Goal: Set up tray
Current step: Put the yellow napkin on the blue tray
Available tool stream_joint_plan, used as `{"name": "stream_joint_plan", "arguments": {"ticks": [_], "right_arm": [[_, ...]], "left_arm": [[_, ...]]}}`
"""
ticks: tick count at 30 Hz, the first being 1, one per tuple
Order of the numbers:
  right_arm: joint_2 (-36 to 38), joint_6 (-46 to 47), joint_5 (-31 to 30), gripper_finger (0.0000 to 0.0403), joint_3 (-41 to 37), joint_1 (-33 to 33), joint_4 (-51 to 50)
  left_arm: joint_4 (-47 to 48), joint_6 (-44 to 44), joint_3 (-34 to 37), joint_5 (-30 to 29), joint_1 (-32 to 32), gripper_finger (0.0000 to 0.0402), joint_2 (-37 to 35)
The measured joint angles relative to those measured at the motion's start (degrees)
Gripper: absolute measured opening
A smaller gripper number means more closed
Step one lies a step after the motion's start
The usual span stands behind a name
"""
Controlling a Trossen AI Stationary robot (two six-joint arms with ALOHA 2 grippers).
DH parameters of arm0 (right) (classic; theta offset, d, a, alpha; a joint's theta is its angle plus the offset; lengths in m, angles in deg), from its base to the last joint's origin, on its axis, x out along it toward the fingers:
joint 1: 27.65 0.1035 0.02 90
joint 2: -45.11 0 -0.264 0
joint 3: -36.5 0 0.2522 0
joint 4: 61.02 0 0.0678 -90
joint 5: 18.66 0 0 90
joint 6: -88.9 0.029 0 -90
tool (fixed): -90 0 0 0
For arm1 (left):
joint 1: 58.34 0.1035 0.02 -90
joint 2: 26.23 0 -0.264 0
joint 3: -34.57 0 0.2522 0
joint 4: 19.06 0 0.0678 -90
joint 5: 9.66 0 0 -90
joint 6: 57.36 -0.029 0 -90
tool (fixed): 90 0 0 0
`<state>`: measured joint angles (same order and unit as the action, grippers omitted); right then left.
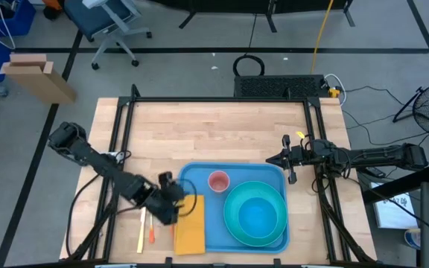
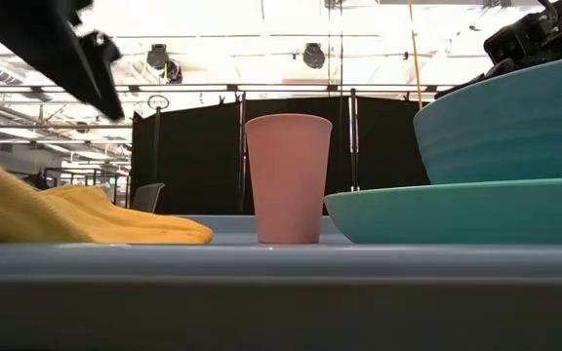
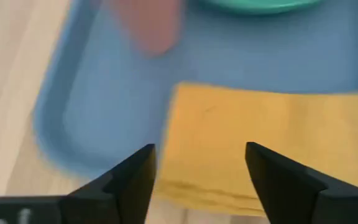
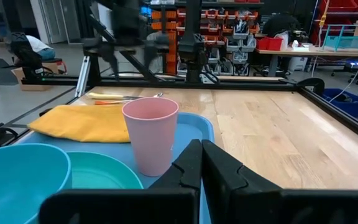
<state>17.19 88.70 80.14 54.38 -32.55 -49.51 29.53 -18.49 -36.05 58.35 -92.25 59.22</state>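
The light-blue tray [image 1: 199, 179] lies at the table's near edge. On it stand a pink cup [image 1: 218, 181] and a teal plate [image 1: 274, 195] carrying a blue bowl [image 1: 258, 217]. A yellow napkin [image 1: 190, 227] lies on the tray's left part, with one edge over the rim. My left gripper [image 1: 173, 202] hovers open just above the napkin [image 3: 241, 137], its fingers [image 3: 132, 180] apart over the napkin's edge. My right gripper [image 1: 285, 160] is shut and waits off the tray's far right corner, facing the cup [image 4: 150, 134].
Cutlery, a pale piece and an orange-handled piece [image 1: 146, 227], lies on the wood left of the tray. The far half of the table [image 1: 214, 126] is bare wood. Black frame rails [image 1: 121, 126] run along the table's sides.
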Motion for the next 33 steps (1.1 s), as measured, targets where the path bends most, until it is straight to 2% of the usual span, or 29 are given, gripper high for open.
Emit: {"name": "stream_joint_plan", "arguments": {"ticks": [2, 6, 12, 20, 28, 33], "right_arm": [[0.0, 0.4, 0.0, 0.0000, 0.0, 0.0, 0.1], [0.0, 0.7, 0.0, 0.0000, 0.0, 0.0, 0.2], [0.0, 1.0, 0.1, 0.0000, 0.0, 0.0, 0.2], [0.0, -1.3, 0.1, 0.0000, 0.0, 0.0, 0.2], [0.0, -2.1, 0.1, 0.0000, 0.0, 0.0, 3.4], [0.0, -2.1, 0.2, 0.0000, 0.0, 0.0, 6.0]], "left_arm": [[2.5, 5.6, 0.0, 2.1, 1.6, 0.0277, 0.1], [2.9, 9.9, 0.0, 6.2, 2.7, 0.0310, 0.5], [6.2, 19.5, 0.0, 9.6, 1.5, 0.0333, 0.5], [13.1, 34.0, 0.0, 8.1, 1.8, 0.0337, 0.5], [11.0, 47.7, 0.0, 3.5, 1.1, 0.0312, 0.7], [7.3, 52.6, 0.0, 4.1, -0.3, 0.0333, 3.9]]}}
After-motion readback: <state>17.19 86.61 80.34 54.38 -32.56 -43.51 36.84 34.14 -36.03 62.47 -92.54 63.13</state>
